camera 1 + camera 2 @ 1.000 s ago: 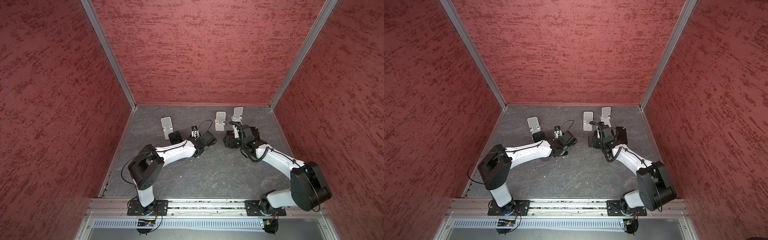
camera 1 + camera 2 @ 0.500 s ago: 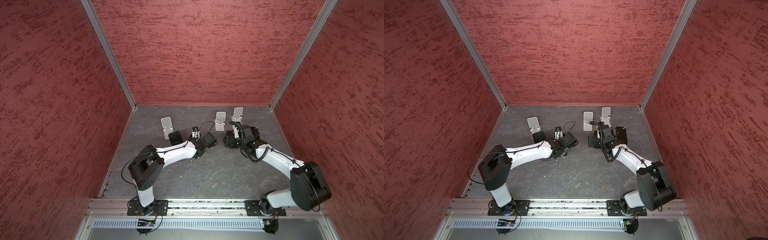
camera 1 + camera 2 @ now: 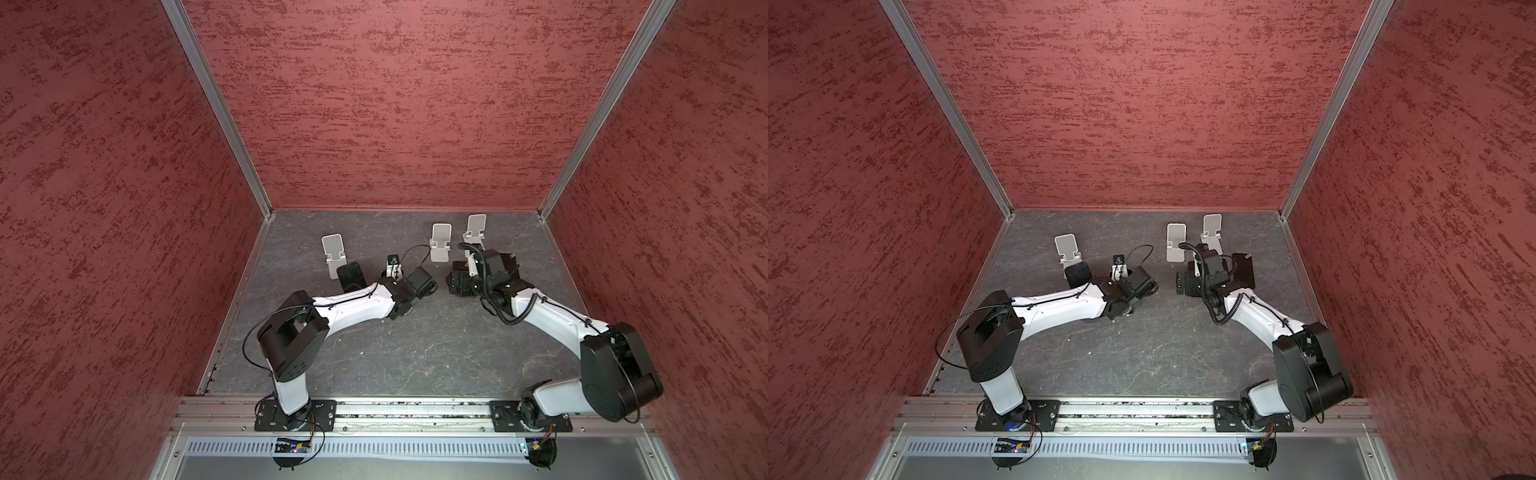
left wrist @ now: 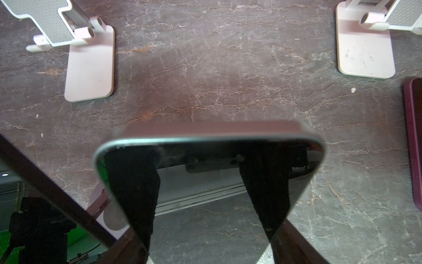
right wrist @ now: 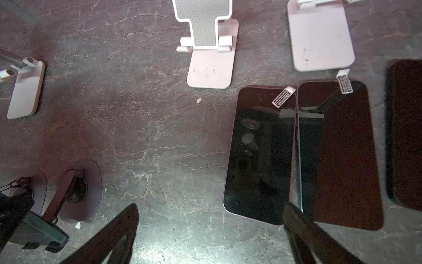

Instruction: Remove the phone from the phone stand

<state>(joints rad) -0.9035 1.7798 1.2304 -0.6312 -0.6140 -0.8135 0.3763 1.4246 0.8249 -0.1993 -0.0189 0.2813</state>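
Slight rightward drift of the left gripper (image 3: 419, 284) is the only change since the earlier frames; the right arm has kept its pose. The left fingers are clamped on the long sides of the held phone (image 4: 205, 132), a silvery-edged handset with its screen turned toward the wrist camera. Its lower end is hidden, so whether it touches anything beneath cannot be told.

The held phone sits over the far half of the dark marbled floor (image 3: 395, 353). It is between the left stand (image 3: 333, 252) and the middle stand (image 3: 440, 247), nearer than both and touching neither. A third stand (image 3: 475, 227) is just right of the middle one and slightly farther. A black phone (image 3: 351, 276) lies just nearer than the left stand.

The right gripper (image 5: 211, 210) hovers with its fingers spread wide, holding nothing. Just to its right, a pink-rimmed phone (image 5: 260, 155) and a pale-rimmed phone (image 5: 340, 155) lie flat on the floor, screens up, with their long edges touching. A dark phone (image 5: 405, 134) lies apart, farther right.
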